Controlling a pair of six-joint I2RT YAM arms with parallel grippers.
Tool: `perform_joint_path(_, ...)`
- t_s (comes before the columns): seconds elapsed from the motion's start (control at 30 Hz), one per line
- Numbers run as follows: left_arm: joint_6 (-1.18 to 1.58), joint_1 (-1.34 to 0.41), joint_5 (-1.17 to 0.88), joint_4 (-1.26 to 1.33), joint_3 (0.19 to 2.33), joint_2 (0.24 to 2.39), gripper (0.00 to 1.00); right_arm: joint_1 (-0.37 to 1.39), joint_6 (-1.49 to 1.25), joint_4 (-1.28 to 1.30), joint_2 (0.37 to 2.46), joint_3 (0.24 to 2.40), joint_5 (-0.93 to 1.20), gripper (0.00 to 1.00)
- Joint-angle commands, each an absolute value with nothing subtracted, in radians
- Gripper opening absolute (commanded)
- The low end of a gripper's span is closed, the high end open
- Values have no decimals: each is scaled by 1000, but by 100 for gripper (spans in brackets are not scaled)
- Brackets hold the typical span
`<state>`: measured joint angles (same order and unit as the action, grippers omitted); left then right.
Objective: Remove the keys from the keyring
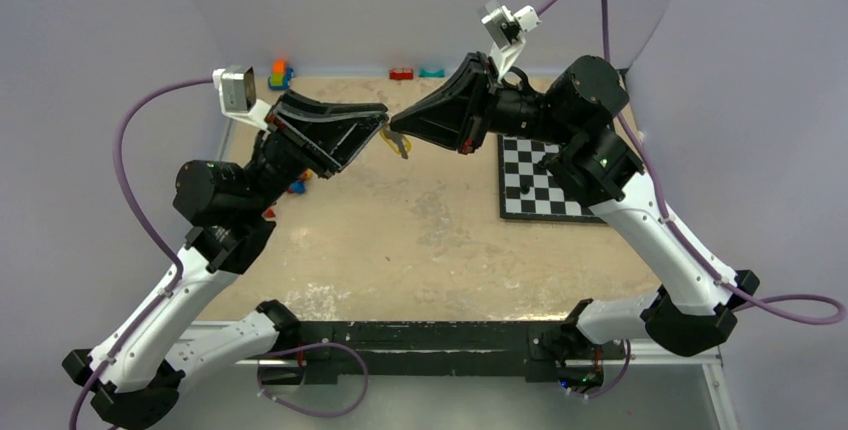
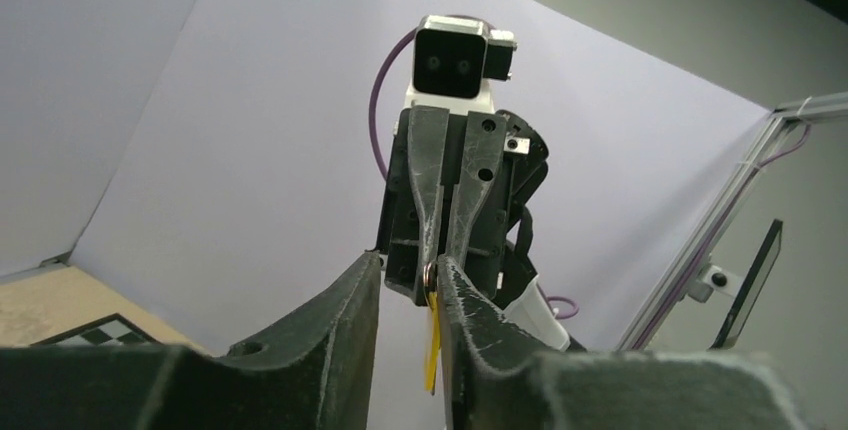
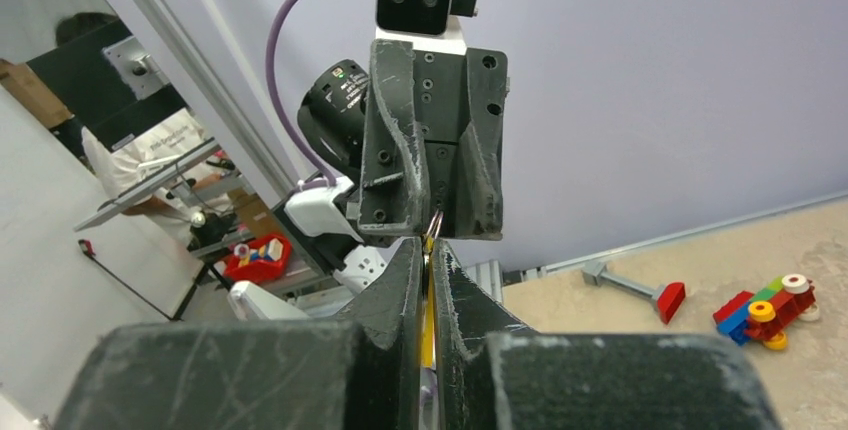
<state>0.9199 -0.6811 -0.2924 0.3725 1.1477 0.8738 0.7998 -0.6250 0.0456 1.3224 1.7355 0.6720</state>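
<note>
Both grippers meet tip to tip high above the tan table (image 1: 420,240). My right gripper (image 3: 428,245) is shut, and the thin silver keyring (image 3: 434,225) pokes out at its tips. Yellow shows in the slit between its fingers. In the left wrist view the yellow key (image 2: 433,340) hangs edge-on below the keyring (image 2: 430,272), resting against one finger (image 2: 470,330) of my left gripper (image 2: 410,270). That gripper is open, with a clear gap on the key's other side. From above, the key (image 1: 401,144) dangles just under the touching tips of the left gripper (image 1: 383,122) and right gripper (image 1: 397,120).
A small chessboard (image 1: 540,178) lies under the right arm. Toy blocks (image 1: 280,75) sit at the far left corner, red (image 1: 402,74) and teal (image 1: 432,73) pieces along the back wall, more blocks (image 1: 297,188) beneath the left arm. A grey rod with a red end (image 3: 635,288) lies nearby.
</note>
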Motion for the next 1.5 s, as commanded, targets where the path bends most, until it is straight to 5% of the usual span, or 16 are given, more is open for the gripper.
perform_joint_path(0.0,848,-680,-332,300,1179,857,38,804,-614,41,1303,1736,667,3)
perform_joint_path(0.3,690,-678,-367,65,1274,832,76,804,-590,74,1258,1705,670,1)
perform_joint_path(0.57,533,-672,-408,-179,1403,843,86,804,-568,118,1241,1692,687,0)
perform_joint_path(1.2,244,-618,-738,-700,1919,1118,58,804,-398,422,1277,1849,895,0)
perform_joint_path(1.47,278,-599,-900,-738,1982,1203,47,804,-351,477,1296,1887,928,0)
